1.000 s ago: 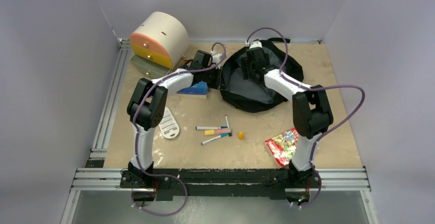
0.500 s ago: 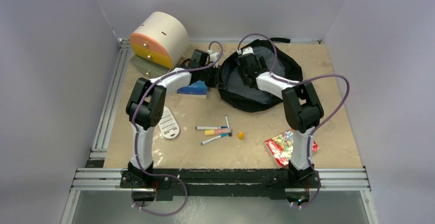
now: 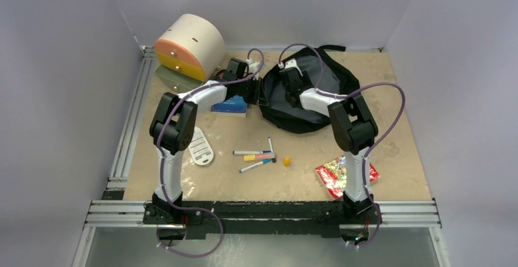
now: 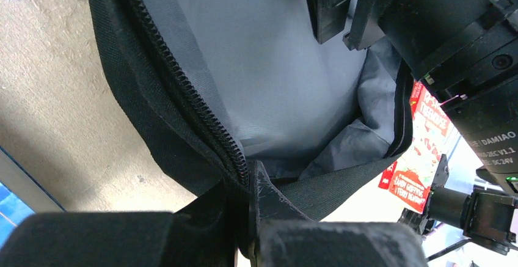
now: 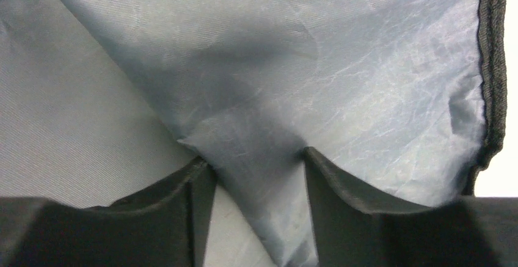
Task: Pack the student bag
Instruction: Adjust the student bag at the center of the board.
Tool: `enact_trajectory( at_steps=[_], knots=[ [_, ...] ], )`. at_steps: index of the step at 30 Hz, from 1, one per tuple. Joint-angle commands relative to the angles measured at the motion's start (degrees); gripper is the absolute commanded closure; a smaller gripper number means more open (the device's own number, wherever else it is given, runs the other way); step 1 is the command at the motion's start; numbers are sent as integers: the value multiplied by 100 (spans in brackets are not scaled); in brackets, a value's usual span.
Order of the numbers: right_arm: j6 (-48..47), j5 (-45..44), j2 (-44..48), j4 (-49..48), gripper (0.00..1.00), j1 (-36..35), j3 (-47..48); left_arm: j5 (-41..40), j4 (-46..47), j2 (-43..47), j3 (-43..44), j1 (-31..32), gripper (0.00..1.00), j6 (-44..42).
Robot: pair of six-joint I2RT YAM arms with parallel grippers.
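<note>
Black student bag, grey lining, cream-and-orange drawer box

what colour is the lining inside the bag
Pale grey lining, inside the black student bag; it shows best in the right wrist view.

The left arm rises from its base to a high bent elbow, and its forearm reaches flat to the left rim of the bag. The left gripper is clamped tight on that rim's zipper edge. The right arm also folds at a raised elbow, its forearm angling back and left over the bag's opening, wrist tipped down inside. The right gripper has its fingers partly apart around a fold of the bag's lining; a firm pinch cannot be confirmed.
</note>
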State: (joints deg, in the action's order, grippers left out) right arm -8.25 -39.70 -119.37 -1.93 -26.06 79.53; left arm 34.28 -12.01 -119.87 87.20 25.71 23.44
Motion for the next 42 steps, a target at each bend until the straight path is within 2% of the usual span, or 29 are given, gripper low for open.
enact_trajectory(
  at_steps=[1,5,9,23,26,30,33,42],
  knots=[
    [22,-556,150,-182,54,0,230,271,234,404,52,-75,100,68],
    [67,-230,520,-67,81,3,303,272,236,403,52,-85,100,73],
    [172,195,770,478,100,4,663,240,236,395,52,-93,100,73],
    [333,433,1214,1515,100,101,1703,-220,58,420,86,-119,100,-94],
    [578,1065,1157,1755,100,225,1881,-504,-1,447,86,-128,100,-178],
    [953,2618,1175,1977,100,594,1949,-663,-50,474,79,-137,100,-264],
    [1029,3292,1188,2026,100,794,1910,-517,-36,474,87,-137,94,-279],
    [1105,3183,760,2066,99,804,1766,117,207,813,139,-137,67,-1]
  ],
)
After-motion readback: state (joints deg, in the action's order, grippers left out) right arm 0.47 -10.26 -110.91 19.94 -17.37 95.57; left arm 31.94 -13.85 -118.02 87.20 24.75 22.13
